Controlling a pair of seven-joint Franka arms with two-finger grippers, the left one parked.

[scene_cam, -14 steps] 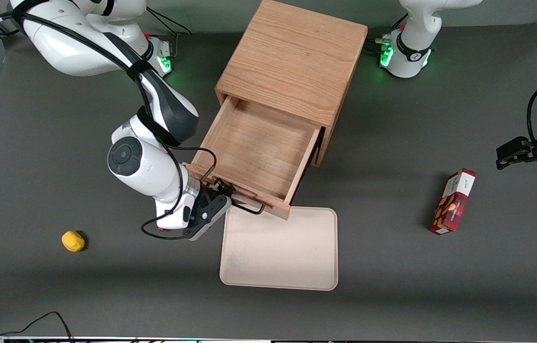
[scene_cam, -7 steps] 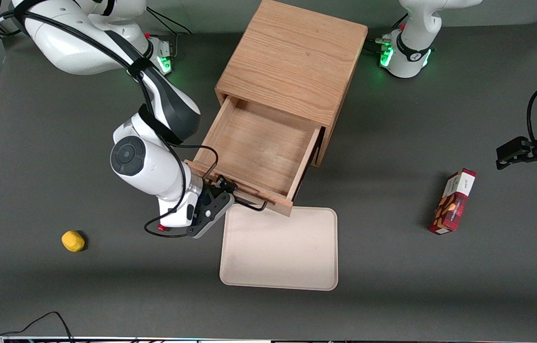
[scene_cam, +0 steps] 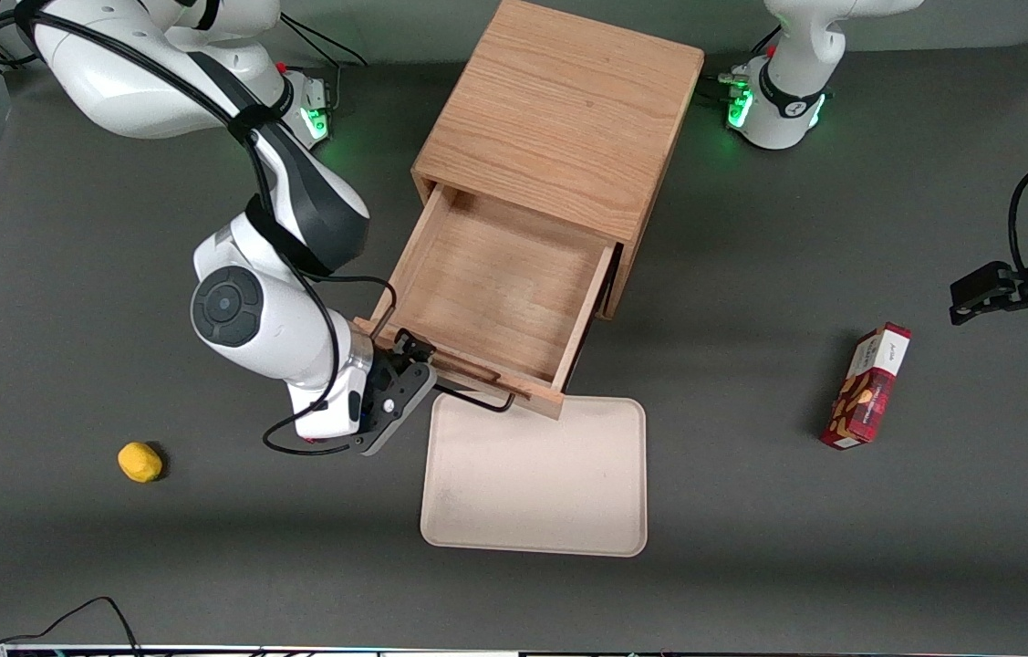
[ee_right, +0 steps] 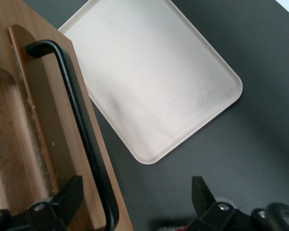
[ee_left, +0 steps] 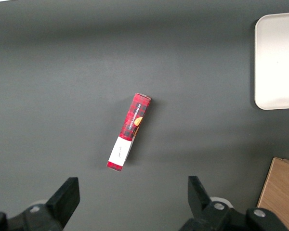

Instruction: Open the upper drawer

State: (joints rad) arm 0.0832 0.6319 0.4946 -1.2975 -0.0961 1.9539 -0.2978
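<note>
The upper drawer (scene_cam: 495,283) is pulled far out of the oak cabinet (scene_cam: 559,119), and its wooden tray body is empty. Its thin black wire handle (scene_cam: 477,399) runs along the drawer front. My right gripper (scene_cam: 410,365) is at the end of the drawer front nearest the working arm. In the right wrist view the gripper (ee_right: 135,197) is open, with its fingers (ee_right: 70,192) wide apart. The handle (ee_right: 82,130) and the edge of the drawer front (ee_right: 43,120) lie between the jaws, close to one finger. The lower drawer is hidden under the upper one.
A cream tray (scene_cam: 536,484) lies on the table in front of the open drawer, partly under its front, and shows in the right wrist view (ee_right: 149,82). A yellow object (scene_cam: 140,461) lies toward the working arm's end. A red box (scene_cam: 867,385) lies toward the parked arm's end.
My gripper and wrist have shifted a little toward the working arm's end of the table, along the drawer front. The drawer stays pulled out about the same.
</note>
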